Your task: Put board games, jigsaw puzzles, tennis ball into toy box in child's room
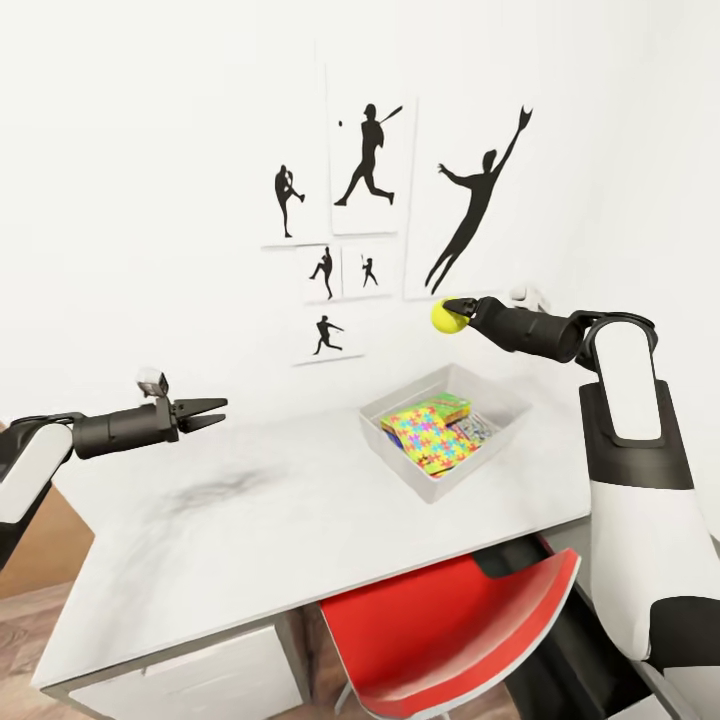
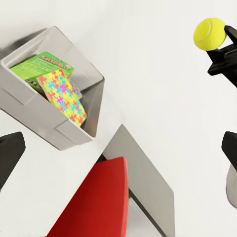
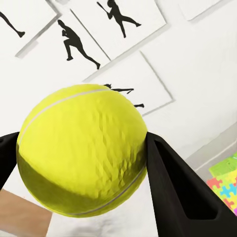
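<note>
Yellow-green tennis ball, light grey toy box, multicoloured jigsaw puzzle, red chair, black silhouette pictures.

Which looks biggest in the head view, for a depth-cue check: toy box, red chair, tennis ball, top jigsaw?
Largest to smallest:
1. Red chair, though it sits nearest the camera
2. Toy box
3. Jigsaw lying in the box
4. Tennis ball, held in the right gripper
</note>
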You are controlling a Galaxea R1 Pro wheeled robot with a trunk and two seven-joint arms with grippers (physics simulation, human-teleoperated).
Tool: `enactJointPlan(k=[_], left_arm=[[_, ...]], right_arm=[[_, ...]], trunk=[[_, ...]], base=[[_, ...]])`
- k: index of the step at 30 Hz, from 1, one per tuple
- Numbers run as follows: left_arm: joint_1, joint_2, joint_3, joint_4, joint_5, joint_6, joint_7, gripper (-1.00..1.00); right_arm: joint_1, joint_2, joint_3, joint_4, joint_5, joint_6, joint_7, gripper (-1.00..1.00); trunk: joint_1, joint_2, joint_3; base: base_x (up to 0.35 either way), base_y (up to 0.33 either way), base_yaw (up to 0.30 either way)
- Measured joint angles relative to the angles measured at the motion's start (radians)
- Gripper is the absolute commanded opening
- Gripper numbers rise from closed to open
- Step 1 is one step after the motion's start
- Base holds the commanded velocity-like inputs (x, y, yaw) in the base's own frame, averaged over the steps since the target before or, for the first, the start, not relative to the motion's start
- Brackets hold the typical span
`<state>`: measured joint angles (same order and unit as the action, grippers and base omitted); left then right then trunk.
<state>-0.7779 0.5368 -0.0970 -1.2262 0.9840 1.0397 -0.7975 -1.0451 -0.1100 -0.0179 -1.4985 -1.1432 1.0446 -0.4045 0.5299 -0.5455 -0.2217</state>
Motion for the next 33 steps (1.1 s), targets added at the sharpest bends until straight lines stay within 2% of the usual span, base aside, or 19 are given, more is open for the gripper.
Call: enactJointPlan(k=[11,22,26,29,33], left_arm=[[0.0,-0.001,-0.002,0.0,-0.001,0.0,0.0,1.0],[0.0,-0.001,-0.006,0.0,-0.002,0.0,0.0,1.0],[0.0,-0.001,-0.006,0.0,-0.002,0.0,0.0,1.0],[0.0,-0.001,-0.005,0.0,-0.002,0.0,0.0,1.0],[0.0,-0.001,-0.003,0.0,-0.001,0.0,0.0,1.0]], right_arm=[[0.0,0.001,0.001,0.0,0.0,0.0,0.0,-1.0],[0.0,0.0,0.013,0.04,0.007,0.0,-0.002,-1.0],[-0.002,0.0,0.047,0.138,0.014,0.002,-0.009,-1.0],[-0.018,0.001,0.059,0.263,0.019,0.002,-0.023,-1.0],[-0.091,0.002,0.063,0.464,0.042,0.002,-0.079,-1.0]], trunk=[[0.0,0.0,0.002],[0.0,0.0,0.002],[0.0,0.0,0.002],[0.0,0.0,0.002],[0.0,0.0,0.002]], base=[[0.194,-0.015,0.007],[0.016,-0.004,0.0],[0.0,0.0,0.0],[0.0,0.0,0.0],[0.0,0.0,0.0]])
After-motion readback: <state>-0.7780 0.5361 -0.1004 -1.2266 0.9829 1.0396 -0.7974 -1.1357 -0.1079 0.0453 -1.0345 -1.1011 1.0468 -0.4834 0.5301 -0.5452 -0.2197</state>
